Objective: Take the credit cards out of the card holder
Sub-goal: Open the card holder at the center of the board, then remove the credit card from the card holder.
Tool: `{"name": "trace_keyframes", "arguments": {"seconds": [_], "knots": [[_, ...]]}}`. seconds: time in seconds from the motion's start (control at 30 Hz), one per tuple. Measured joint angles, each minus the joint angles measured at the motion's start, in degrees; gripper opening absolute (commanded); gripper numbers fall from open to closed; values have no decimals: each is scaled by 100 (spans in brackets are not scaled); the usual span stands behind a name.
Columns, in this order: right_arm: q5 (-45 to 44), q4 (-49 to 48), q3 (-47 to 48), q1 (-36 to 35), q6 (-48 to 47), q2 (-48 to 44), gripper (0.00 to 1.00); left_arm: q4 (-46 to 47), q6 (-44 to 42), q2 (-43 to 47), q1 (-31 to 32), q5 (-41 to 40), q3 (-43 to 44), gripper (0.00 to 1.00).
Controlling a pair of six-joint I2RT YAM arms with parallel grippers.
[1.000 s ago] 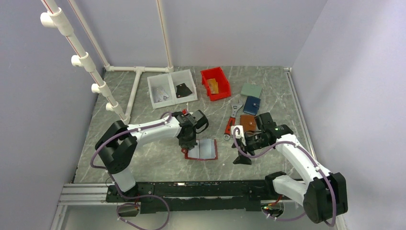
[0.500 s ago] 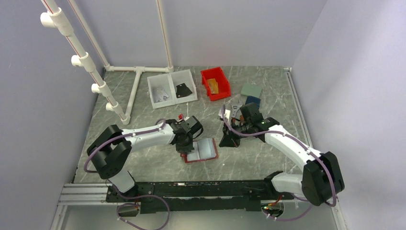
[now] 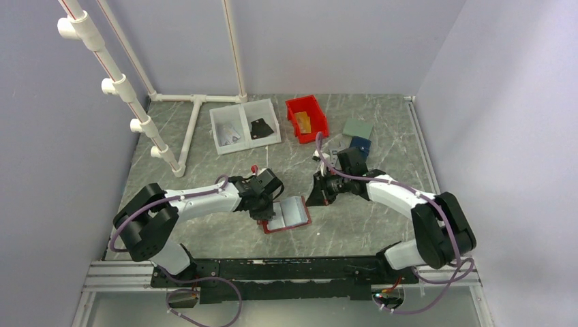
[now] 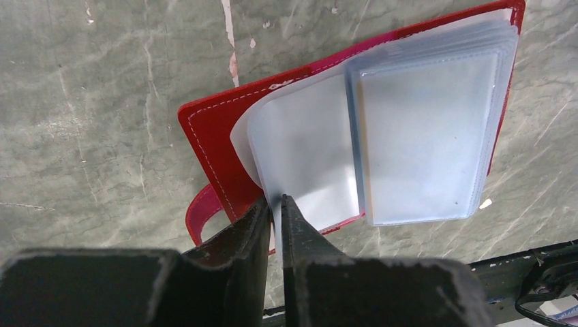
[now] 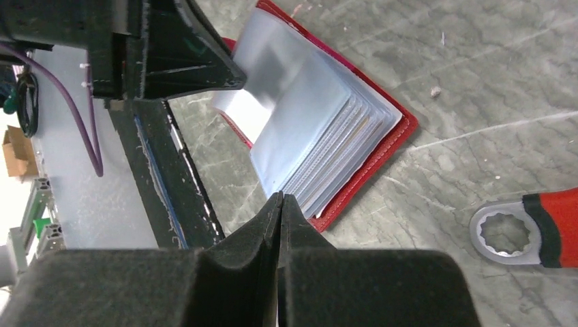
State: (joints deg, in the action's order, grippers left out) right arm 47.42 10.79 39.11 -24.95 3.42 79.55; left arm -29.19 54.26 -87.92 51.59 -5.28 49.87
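While one clear plastic leaf of the red leather-like bi-fold card holder is pinched up: hold it lifted and steady, so a pocket mouth gapes without dragging the holder over the grey marbled desk.
Holder's place: open on the desk, at 6 o'clock from the red plastic bin.
Grip of the left jaws: nearly closed on that one leaf at the holder's 9 o'clock edge, beside the small red strap tab.
State of the right jaws: pressed together with nothing between them, hovering just off the holder's 2 o'clock corner.
Where the credit cards are: thin and flat inside the sleeve stack, with only edges showing.
Step in hand: part your right jaws before reaching in, come at a sleeve's open edge, and take one card, not the plastic.
Since a second ago: your right arm has moved in a little from the holder's 3 o'clock to close by. The left elbow has sunk toward 8 o'clock. The holder has turned a little counter-clockwise.
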Motion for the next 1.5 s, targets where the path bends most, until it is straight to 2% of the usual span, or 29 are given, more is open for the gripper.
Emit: {"name": "trace_keyframes", "arguments": {"seconds": [0.4, 0.73, 0.93, 1.03, 1.17, 1.5], "knots": [[-664, -48, 402, -599, 328, 896, 0, -35, 48, 280, -2, -7, 0, 20], [-1086, 0, 595, -667, 315, 1174, 0, -317, -63, 1156, -2, -52, 76, 28], [-1093, 15, 595, -678, 271, 1174, 0, 466, -247, 1888, -4, 452, 153, 31], [-1088, 33, 595, -678, 245, 1174, 0, 1110, -232, 1773, -2, 852, 153, 31], [-1084, 59, 595, -678, 205, 1169, 0, 1714, -186, 1158, 4, 1231, 153, 31], [-1047, 83, 595, -669, 197, 1158, 0, 1878, 85, 302, 55, 1266, 153, 32]]}}
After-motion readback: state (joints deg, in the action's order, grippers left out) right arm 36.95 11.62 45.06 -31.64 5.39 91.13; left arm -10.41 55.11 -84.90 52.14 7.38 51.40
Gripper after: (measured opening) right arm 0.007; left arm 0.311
